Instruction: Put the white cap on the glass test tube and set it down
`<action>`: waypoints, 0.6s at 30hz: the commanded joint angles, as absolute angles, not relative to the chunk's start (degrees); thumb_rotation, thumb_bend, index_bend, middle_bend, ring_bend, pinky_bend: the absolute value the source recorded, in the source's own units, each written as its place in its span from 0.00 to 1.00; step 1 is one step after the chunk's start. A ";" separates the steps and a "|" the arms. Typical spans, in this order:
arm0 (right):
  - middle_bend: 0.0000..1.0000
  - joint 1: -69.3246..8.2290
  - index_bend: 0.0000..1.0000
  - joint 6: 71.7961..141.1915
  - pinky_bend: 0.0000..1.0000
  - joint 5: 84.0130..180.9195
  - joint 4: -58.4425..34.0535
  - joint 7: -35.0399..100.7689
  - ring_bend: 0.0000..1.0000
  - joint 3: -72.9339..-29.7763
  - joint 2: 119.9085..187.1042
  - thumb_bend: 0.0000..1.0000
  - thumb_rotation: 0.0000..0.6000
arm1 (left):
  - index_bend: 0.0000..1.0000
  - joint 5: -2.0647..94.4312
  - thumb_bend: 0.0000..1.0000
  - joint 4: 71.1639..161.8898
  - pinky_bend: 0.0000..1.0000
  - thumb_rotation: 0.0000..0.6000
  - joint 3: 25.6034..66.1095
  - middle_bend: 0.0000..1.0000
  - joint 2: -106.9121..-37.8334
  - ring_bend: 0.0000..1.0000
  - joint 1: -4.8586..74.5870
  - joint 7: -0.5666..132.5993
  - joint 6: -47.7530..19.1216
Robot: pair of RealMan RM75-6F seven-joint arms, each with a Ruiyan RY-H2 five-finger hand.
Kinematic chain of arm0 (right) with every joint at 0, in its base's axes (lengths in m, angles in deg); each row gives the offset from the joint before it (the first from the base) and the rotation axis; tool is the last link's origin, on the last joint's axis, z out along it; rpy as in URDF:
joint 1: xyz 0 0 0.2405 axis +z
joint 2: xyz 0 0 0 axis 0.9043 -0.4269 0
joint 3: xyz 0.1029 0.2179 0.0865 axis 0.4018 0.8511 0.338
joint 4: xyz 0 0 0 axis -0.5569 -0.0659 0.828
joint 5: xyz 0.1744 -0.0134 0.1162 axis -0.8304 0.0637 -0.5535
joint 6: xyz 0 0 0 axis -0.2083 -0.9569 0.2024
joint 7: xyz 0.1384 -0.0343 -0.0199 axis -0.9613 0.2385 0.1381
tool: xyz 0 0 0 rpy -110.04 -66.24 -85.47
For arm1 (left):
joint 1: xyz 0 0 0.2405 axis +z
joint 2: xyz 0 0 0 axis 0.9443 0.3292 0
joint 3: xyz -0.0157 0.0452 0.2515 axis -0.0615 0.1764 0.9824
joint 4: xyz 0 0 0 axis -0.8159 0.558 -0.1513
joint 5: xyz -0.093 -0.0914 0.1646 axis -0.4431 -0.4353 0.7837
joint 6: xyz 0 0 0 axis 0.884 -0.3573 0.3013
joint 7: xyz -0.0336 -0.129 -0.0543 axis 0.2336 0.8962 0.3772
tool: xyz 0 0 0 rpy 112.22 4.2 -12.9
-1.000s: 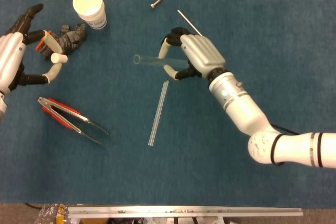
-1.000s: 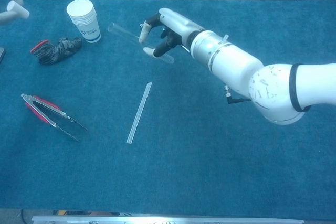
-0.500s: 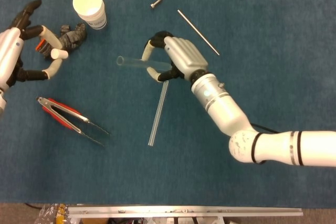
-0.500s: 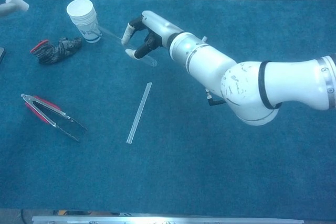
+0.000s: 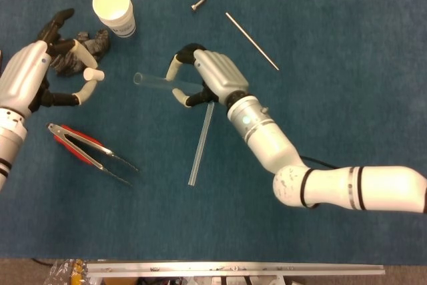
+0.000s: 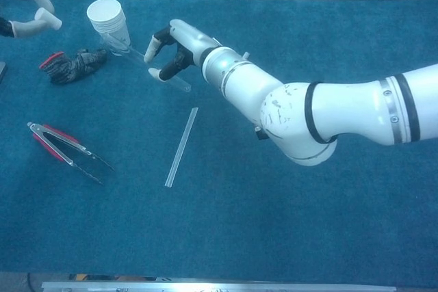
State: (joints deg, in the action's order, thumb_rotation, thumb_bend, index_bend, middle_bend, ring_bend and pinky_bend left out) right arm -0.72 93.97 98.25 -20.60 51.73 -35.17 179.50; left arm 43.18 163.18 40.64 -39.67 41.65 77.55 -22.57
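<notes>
Nearest us lay the clear rod (image 5: 201,143) and the tongs (image 5: 90,153). Beyond, our right hand (image 5: 207,78) gripped the glass test tube (image 5: 155,81) above the table, its open end toward our left hand (image 5: 40,71), which pinched the white cap (image 5: 93,74); the chest view cut that hand off.

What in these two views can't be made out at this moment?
- Left hand: chest view's top-left edge cuts off most of it.
- Glass test tube: right hand hides its closed end in the head view.
- White cap: too small to tell which end faces the tube.
- Paper cup print: blurred in both views.
</notes>
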 commanded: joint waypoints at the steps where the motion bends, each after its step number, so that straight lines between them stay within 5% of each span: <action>1: 0.32 0.35 0.68 93.56 0.24 97.81 -19.32 51.69 0.13 -34.75 180.65 0.33 1.00 | 0.50 42.72 0.34 162.68 0.02 1.00 40.73 0.01 -40.48 0.00 41.33 76.91 -22.31; 18: 0.32 3.01 0.68 92.75 0.24 98.13 -14.56 50.44 0.13 -33.36 184.58 0.33 1.00 | 0.50 42.13 0.34 162.16 0.02 1.00 41.05 0.01 -43.74 0.00 40.95 77.25 -22.42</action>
